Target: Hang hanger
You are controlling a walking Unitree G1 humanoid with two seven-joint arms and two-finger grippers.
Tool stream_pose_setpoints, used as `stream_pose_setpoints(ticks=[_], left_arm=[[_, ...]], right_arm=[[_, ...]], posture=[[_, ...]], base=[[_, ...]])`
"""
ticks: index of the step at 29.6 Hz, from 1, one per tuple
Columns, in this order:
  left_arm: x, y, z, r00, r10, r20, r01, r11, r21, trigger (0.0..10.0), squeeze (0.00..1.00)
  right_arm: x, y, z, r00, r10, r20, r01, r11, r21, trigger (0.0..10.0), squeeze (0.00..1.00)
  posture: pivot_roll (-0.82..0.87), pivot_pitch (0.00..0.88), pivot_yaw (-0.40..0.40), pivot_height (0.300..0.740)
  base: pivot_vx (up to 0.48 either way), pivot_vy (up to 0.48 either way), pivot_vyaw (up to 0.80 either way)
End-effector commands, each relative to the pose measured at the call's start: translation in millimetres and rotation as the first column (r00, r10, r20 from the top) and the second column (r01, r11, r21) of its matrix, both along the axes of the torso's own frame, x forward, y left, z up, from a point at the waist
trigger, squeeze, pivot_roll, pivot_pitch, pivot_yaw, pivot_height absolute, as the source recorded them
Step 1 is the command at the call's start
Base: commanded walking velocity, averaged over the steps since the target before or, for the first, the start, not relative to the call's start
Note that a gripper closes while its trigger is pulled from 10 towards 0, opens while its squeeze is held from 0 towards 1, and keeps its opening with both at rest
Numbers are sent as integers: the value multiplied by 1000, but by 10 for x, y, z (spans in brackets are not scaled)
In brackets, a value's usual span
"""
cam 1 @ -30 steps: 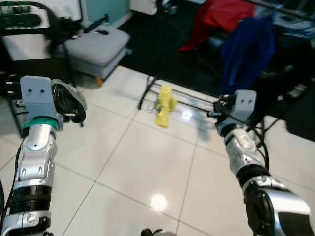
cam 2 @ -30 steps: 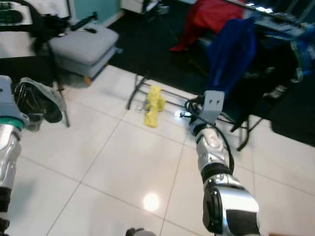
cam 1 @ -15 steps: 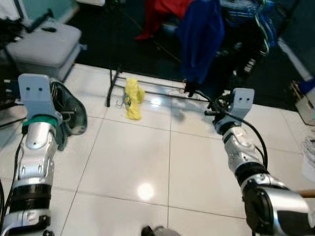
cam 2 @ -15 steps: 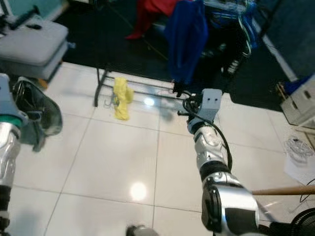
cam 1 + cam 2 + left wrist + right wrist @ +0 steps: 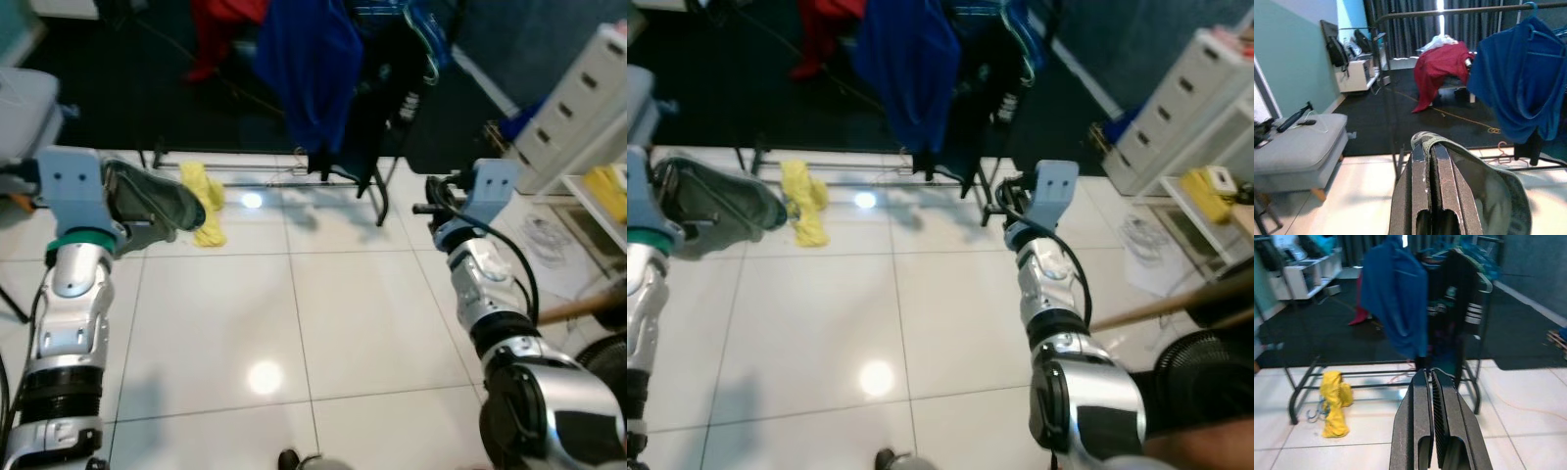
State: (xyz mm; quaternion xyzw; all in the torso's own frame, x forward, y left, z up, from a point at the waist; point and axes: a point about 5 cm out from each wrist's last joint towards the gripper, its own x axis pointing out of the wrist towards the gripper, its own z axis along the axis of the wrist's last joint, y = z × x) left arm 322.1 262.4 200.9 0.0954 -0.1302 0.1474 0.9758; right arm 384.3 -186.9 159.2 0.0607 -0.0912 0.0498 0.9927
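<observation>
The rack (image 5: pixel 338 176) stood ahead. My left claw (image 5: pixel 1431 161) was clamped on grey cloth (image 5: pixel 147 201), right claw (image 5: pixel 1431 387) together. I needed to get closer first.

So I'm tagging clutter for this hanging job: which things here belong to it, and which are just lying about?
Belongs to the job:
- left gripper, shut on the grey-green garment
- clothes rack
- blue shirt and black top already hanging
- right gripper, shut, holding nothing

Lying about:
- yellow cloth on the floor
- red garment
- grey ottoman
- white drawers
</observation>
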Motion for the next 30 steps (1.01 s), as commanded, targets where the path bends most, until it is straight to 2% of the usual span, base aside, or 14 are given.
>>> stream_pose_setpoints(ticks=[1,14,21,23,24,25,27,29,30], left_arm=[[10,-47,-13,1000,-14,-6,14,1000,-5,10000,0],[6,-28,66,1000,-9,18,9,1000,-4,10000,0],[-32,-123,152,998,-50,48,50,999,3,10000,0],[-74,-182,191,996,-72,62,70,997,29,10000,0],[-229,-359,256,987,-137,80,127,984,124,10000,0],[-300,-421,276,983,-161,85,147,978,147,10000,0],[-340,-451,285,981,-173,87,158,975,156,10000,0],[-403,-511,320,977,-189,98,173,973,152,10000,0],[-403,-511,320,977,-189,98,173,973,152,10000,0]], right_arm=[[0,-61,31,1000,-18,14,18,1000,2,10000,0],[24,-167,194,996,-54,75,53,998,21,10000,0],[13,-196,315,987,-68,148,63,997,37,10000,0],[2,-176,361,981,-61,183,58,998,25,10000,0],[-57,-87,501,957,-29,290,42,998,-38,10000,0],[-95,-41,569,941,-13,338,38,997,-67,10000,0],[-120,-13,609,931,-4,365,37,996,-83,10000,0],[-203,53,734,900,13,436,36,994,-104,10000,0],[-203,53,734,900,13,436,36,994,-104,10000,0]], posture=[[164,0,-69,740],[164,0,-66,740],[160,0,-60,740],[160,0,-61,740],[173,0,-63,740],[173,0,-63,740],[173,0,-63,740],[171,0,-71,740],[171,0,-71,740]], base=[[0,0,-781],[0,0,-781],[0,0,-778],[0,0,-775],[0,0,-775],[0,0,-775],[0,0,-775],[0,0,-775],[0,0,-775]])
